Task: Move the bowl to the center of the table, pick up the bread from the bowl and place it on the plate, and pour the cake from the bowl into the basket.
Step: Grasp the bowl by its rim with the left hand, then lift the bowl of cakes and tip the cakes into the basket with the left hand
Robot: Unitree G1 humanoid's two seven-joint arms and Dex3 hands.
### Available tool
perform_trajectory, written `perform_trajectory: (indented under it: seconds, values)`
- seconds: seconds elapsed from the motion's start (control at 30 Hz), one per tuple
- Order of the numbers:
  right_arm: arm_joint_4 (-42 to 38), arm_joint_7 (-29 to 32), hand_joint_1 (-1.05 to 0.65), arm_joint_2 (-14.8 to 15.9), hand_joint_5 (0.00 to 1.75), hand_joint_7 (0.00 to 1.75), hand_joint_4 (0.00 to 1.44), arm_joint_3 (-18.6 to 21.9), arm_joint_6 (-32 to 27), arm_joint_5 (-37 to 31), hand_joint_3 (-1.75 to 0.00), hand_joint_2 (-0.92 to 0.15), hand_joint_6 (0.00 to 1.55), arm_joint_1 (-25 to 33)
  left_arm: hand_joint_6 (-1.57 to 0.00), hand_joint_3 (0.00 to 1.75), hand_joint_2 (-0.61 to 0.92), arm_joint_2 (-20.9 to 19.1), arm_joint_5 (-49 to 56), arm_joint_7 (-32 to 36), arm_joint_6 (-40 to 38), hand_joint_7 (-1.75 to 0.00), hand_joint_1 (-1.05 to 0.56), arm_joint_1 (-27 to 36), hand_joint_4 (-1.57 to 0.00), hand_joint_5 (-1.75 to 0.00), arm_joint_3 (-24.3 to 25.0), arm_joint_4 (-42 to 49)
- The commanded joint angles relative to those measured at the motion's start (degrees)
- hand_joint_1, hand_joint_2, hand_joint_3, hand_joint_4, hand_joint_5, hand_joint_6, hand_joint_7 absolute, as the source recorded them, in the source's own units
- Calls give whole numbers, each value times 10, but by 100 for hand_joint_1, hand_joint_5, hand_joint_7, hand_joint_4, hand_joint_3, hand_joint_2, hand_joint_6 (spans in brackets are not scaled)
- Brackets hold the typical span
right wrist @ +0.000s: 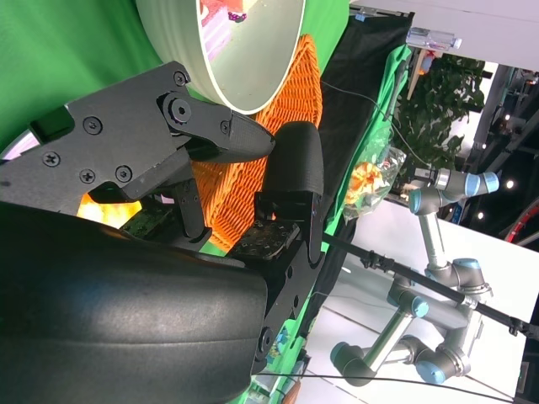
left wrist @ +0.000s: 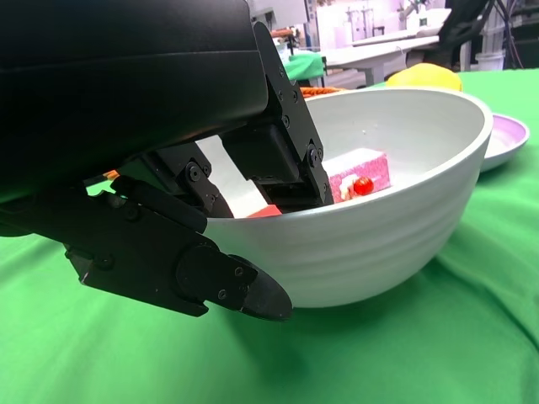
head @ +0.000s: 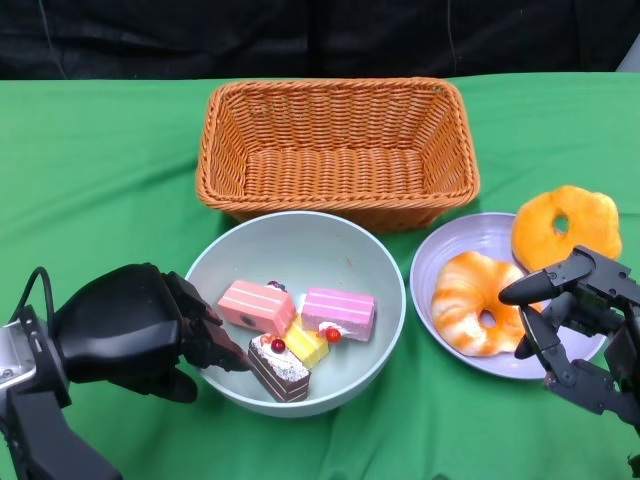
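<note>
The pale green bowl (head: 292, 243) sits mid-table in front of the basket (head: 337, 150). It holds two pink cakes (head: 257, 306) (head: 339, 313), a yellow one (head: 307, 344) and a chocolate one (head: 278, 367). My left hand (head: 130, 330) is open at the bowl's left rim. In the left wrist view its fingers (left wrist: 278, 160) reach over the rim into the bowl (left wrist: 379, 227) and the thumb lies outside. On the lilac plate (head: 470, 238) lies a striped bread ring (head: 476, 303). A second bread (head: 566, 226) leans on the plate's far right edge. My right hand (head: 575, 310) hovers with its fingers closed at the plate's right side, holding nothing.
The wicker basket stands empty at the back centre, close behind the bowl. The green cloth (head: 90, 170) covers the table. In the right wrist view a grey robot arm (right wrist: 438, 252) stands beyond the table.
</note>
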State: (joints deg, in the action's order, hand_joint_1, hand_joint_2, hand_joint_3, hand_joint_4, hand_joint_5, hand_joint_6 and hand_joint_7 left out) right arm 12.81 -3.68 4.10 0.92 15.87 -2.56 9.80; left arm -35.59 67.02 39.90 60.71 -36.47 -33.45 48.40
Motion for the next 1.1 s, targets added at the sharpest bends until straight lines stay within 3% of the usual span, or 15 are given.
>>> perform_trajectory:
  seconds: [0.03, 0.13, 0.27, 0.33, 0.47, 0.5, 0.53, 0.57, 0.63, 0.97, 1.1]
  values:
    - [2, 4, -1, 1, 146, 121, 77, 2, 8, 0, -85, -68, 74, 2, -91, 0, 83, -17, -6, 9, -4, 0, -41, -10, -102, 0, -10, 4]
    - [2, 4, -1, 1, 146, 121, 77, 2, 8, 0, -85, -68, 74, 2, -91, 0, 83, -18, -9, 11, -5, 0, -41, -11, -102, 0, -15, 4]
    - [10, 13, -1, 2, 146, 121, 77, 5, 18, -16, -85, -67, 75, 9, -98, 1, 86, 63, 17, 54, -65, -3, -31, -4, -105, -2, -65, 49]
    - [7, 14, -1, 3, 145, 121, 78, 2, 25, -23, -88, -65, 75, 9, -108, 1, 87, 72, 14, 63, -57, -7, -26, -15, -110, -4, -82, 71]
    - [4, 17, 0, 2, 145, 121, 79, 1, 29, -31, -90, -64, 75, 9, -111, 1, 87, 78, -11, 66, -29, -7, -24, -27, -111, -4, -94, 101]
    - [1, 20, -1, 1, 143, 119, 79, 0, 29, -37, -90, -64, 75, 8, -115, 20, 89, 81, -51, 43, 16, -27, -16, -29, -111, -56, -80, 125]
    - [-3, 22, 0, 1, 142, 118, 79, -1, 32, -39, -90, -64, 75, 7, -107, 32, 87, 83, -82, 23, 52, -55, -13, -31, -97, -99, -68, 143]
    - [-5, 23, 0, 1, 141, 117, 79, -1, 33, -41, -90, -64, 76, 6, -97, 42, 84, 85, -105, 7, 76, -79, -11, -32, -87, -130, -61, 155]
    - [-7, 23, 0, 0, 141, 117, 79, -1, 36, -41, -90, -64, 76, 6, -91, 49, 82, 86, -127, -16, 92, -93, -10, -33, -82, -146, -54, 163]
    - [-8, 25, 0, 1, 141, 115, 80, -2, 37, -42, -90, -65, 76, 5, -89, 54, 79, 87, -162, -71, 101, -99, -9, -26, -80, -151, -33, 160]
    - [-21, 25, -1, 5, 140, 115, 79, 1, 46, -41, -89, -65, 76, 3, -89, 64, 76, 50, -248, -131, 196, -101, -12, -6, -84, -145, 5, 134]
